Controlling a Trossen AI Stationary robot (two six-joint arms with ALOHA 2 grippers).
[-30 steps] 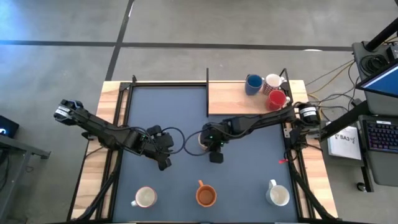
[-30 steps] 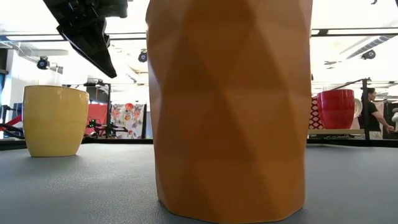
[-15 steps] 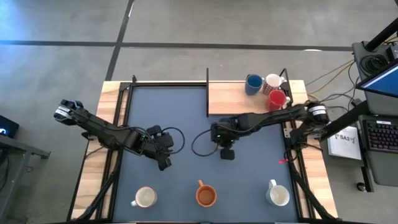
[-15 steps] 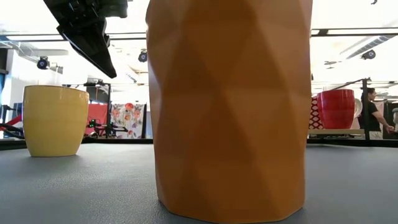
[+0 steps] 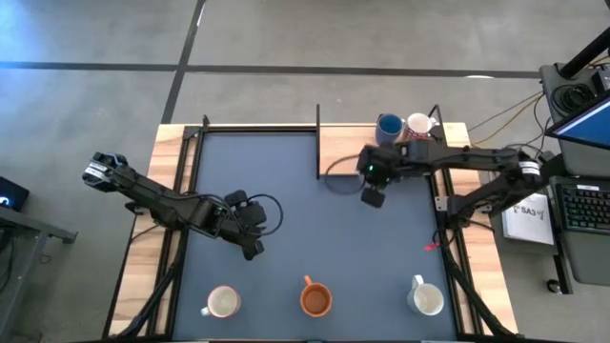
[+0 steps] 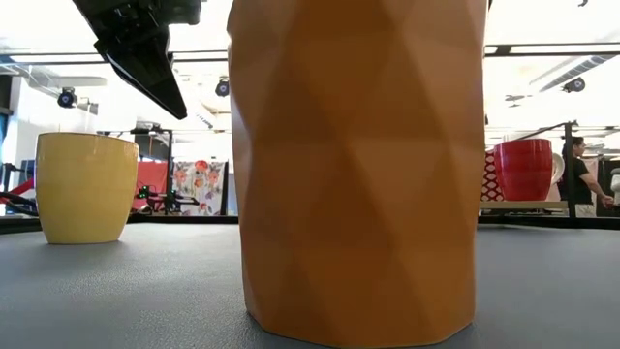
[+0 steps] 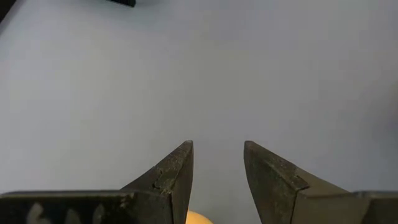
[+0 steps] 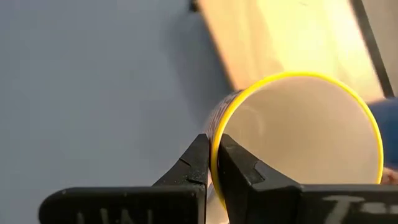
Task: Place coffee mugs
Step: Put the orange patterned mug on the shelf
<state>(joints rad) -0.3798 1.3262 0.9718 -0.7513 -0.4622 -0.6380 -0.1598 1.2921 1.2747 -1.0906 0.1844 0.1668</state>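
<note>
1. Three mugs are standing in a row along the near edge of the dark mat (image 5: 286, 162): a white mug (image 5: 221, 303), the orange-brown mug (image 5: 315, 300) and another white mug (image 5: 426, 299); by my reading these are still to be moved to the board
2. The yellow mug (image 6: 85, 187) is standing upright on the mat farther back, on the left arm's side; the high view is not showing it, so its exact spot is hard to tell
3. The right gripper (image 5: 373, 193) is pinching the rim of a yellow-rimmed mug (image 8: 298, 137), one finger inside the wall and one outside, jaws clamped tight on it; the mug is lying tilted in the grip, over the line where the mat is meeting the wooden board (image 5: 348, 152)
4. The left gripper (image 5: 250, 246) is hovering over the left middle of the mat with its jaws apart and nothing between them
5. The blue mug (image 5: 388, 128) and a white mug (image 5: 417, 125) are sitting close together on the wooden board, and the red mug (image 6: 523, 170) is showing there in the low view
6. Judging from this, the job is sitting around halfway: four mugs are down on the mat, one is in hand, and three on the board are already placed
</note>
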